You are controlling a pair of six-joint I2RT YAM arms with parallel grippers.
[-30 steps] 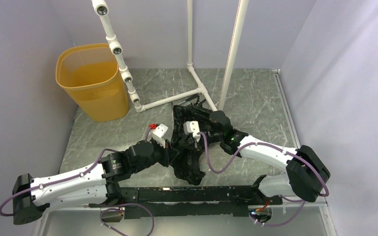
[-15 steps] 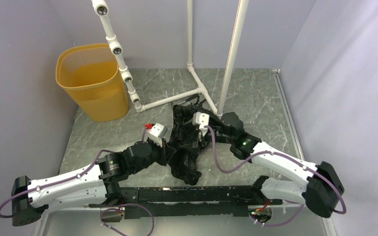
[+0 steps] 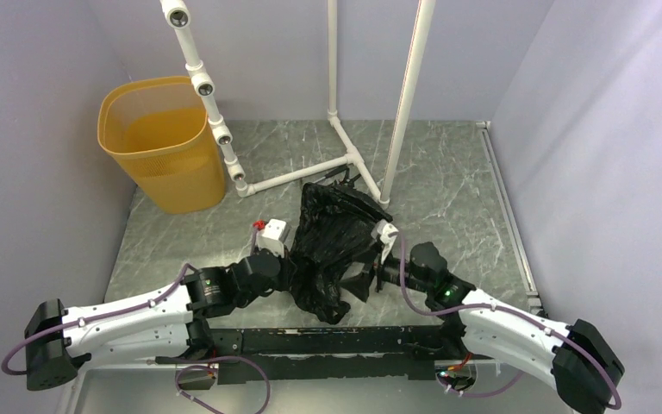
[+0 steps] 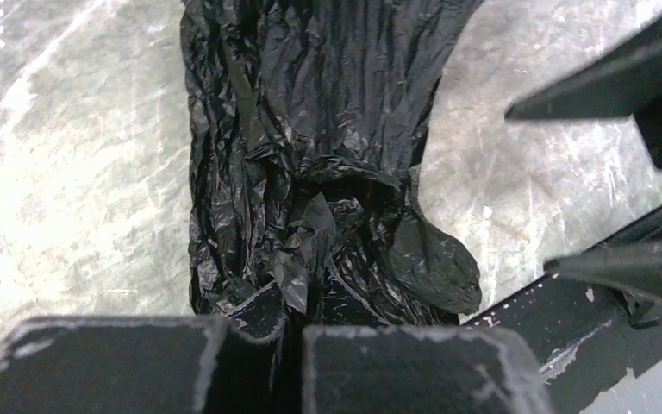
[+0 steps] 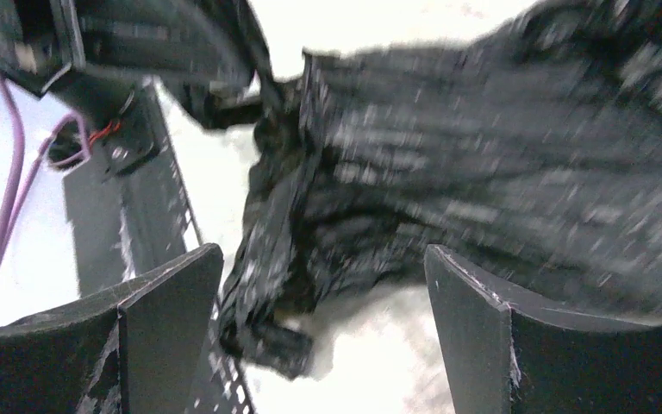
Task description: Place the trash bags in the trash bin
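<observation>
1. we see the left gripper (image 3: 296,276) with its jaws pressed together on a crinkled fold of the trash bag (image 3: 336,240). in the left wrist view the two fingers (image 4: 121,366) meet at the bottom edge, and black plastic is bunched in the seam between them.
2. the right gripper (image 3: 359,283) stands with its jaws spread wide and clamps nothing. in the right wrist view the bag (image 5: 483,172) lies blurred ahead of the gap and touches neither finger (image 5: 168,302).
3. the bag is a glossy black heap on the grey marbled table (image 3: 457,185), in the middle of the work area. the left gripper is at its near-left edge and the right gripper is just beside its near-right edge.
4. the left wrist view shows the bag (image 4: 310,147) running away from the closed fingers as a long wrinkled bundle. a rounded flap is folded out to one side.
5. the far end of the bag lies near the foot of the white pipe frame (image 3: 297,177).
6. the trash bin (image 3: 179,177), yellow-orange, stands upright in the far left corner against the wall. it is well apart from the bag and from both grippers.
</observation>
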